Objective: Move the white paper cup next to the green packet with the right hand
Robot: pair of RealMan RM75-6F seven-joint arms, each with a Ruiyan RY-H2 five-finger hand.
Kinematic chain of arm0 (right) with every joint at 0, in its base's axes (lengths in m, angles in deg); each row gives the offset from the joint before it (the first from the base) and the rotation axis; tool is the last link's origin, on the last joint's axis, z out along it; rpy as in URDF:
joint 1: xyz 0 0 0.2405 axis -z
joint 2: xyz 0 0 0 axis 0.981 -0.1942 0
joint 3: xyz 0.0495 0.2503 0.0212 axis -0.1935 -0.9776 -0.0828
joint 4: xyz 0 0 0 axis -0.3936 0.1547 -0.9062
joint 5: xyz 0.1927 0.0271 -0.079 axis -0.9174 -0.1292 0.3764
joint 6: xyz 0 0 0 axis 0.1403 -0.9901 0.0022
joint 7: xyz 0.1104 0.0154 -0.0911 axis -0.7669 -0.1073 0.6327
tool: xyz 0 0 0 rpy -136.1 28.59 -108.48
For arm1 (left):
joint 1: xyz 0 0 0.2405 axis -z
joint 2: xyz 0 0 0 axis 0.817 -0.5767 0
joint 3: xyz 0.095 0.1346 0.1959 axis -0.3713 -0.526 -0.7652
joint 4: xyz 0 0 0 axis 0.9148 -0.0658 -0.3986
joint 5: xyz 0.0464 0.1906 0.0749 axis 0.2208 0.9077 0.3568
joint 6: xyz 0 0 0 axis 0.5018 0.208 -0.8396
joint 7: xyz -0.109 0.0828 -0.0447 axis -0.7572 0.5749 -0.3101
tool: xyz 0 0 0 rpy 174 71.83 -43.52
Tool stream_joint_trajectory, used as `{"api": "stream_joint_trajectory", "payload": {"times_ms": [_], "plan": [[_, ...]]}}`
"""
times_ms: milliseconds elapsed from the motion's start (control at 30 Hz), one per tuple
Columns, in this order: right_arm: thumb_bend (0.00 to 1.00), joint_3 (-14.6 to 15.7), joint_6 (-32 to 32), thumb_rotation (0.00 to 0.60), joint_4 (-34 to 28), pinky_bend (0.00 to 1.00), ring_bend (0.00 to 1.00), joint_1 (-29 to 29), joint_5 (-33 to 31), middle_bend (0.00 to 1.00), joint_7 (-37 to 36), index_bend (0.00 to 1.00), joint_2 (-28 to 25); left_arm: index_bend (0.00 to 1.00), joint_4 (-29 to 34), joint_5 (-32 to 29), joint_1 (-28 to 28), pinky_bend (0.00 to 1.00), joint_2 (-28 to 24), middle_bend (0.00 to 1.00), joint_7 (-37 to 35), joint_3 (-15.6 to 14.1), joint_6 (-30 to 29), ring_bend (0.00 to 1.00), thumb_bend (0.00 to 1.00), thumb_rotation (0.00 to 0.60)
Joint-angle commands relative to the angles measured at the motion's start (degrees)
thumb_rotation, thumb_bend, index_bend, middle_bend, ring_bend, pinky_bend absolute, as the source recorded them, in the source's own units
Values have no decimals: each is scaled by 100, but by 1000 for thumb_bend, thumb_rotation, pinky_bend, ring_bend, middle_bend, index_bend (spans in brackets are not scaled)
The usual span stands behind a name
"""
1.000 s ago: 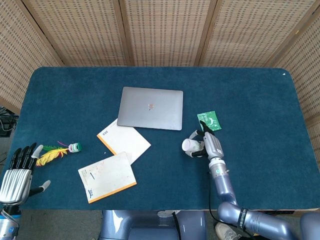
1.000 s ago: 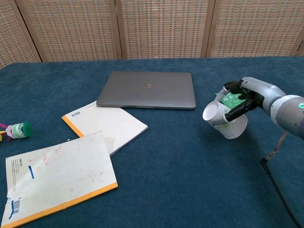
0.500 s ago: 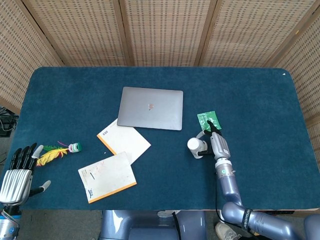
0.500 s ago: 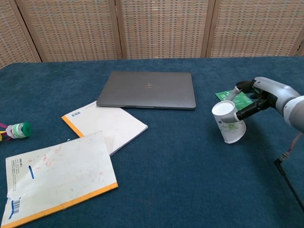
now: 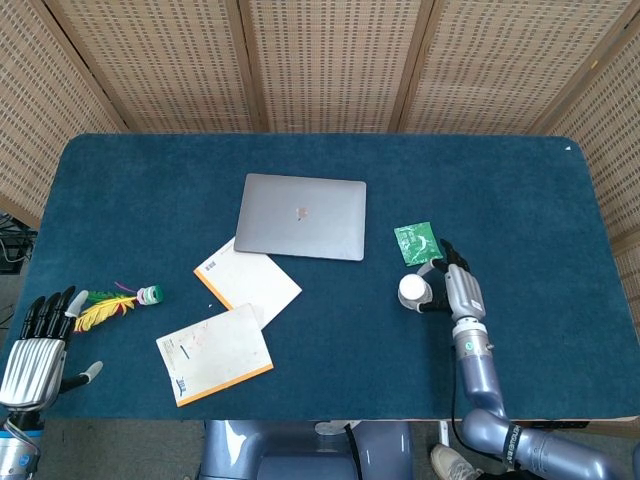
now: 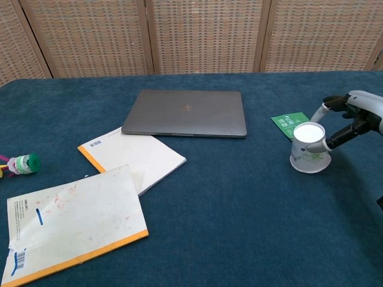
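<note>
The white paper cup [image 6: 310, 150] stands upside down on the blue table, its wide rim on the cloth, just in front of the green packet [image 6: 289, 122]. In the head view the cup [image 5: 413, 291] sits right below the packet [image 5: 417, 242]. My right hand [image 6: 350, 118] grips the cup from its right side, thumb and fingers around its wall; the head view also shows that hand [image 5: 455, 289] against the cup. My left hand [image 5: 38, 345] hangs off the table's front left corner, fingers spread and holding nothing.
A closed grey laptop [image 5: 301, 216] lies at the centre, left of the packet. Two notebooks [image 5: 247, 280] [image 5: 213, 353] lie in front of it. A feathered shuttlecock toy [image 5: 115, 305] lies at the far left. The table's front edge [image 5: 420, 418] is well away from the cup.
The right hand has carried the cup to the right and turned it from tilted to standing flat upside down on the table by the green packet. The left hand has not moved.
</note>
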Motion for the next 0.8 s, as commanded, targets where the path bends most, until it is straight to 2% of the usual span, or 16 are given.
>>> {"api": "stream_joint_trajectory", "payload": {"times_ms": [33, 200, 433, 600, 733, 800], "plan": [[236, 36, -14, 600, -80, 0, 0, 38, 36, 0, 19, 463, -84, 0, 2, 5, -3, 0, -2, 0, 1, 1, -9, 0, 105, 600], [237, 75, -41, 600, -204, 0, 0, 71, 52, 0, 98, 334, -227, 0, 4, -16, -2, 0, -10, 0, -20, 11, -2, 0, 105, 600], [237, 140, -145, 600, -249, 0, 0, 145, 173, 0, 108, 279, -346, 0, 14, -7, -13, 0, -33, 0, -61, 22, -39, 0, 105, 600], [233, 341, -394, 600, -392, 0, 0, 290, 772, 0, 73, 207, -591, 0, 8, -27, -16, 0, -48, 0, -110, 41, -52, 0, 105, 600], [206, 747, -1041, 600, -354, 0, 0, 576, 1820, 0, 171, 96, -911, 0, -8, -29, -28, 0, -60, 0, -168, 64, -97, 0, 105, 600], [198, 1062, -1635, 600, -140, 0, 0, 850, 2517, 0, 228, 60, -1036, 0, -31, -45, -35, 0, -67, 0, -229, 93, -132, 0, 105, 600]]}}
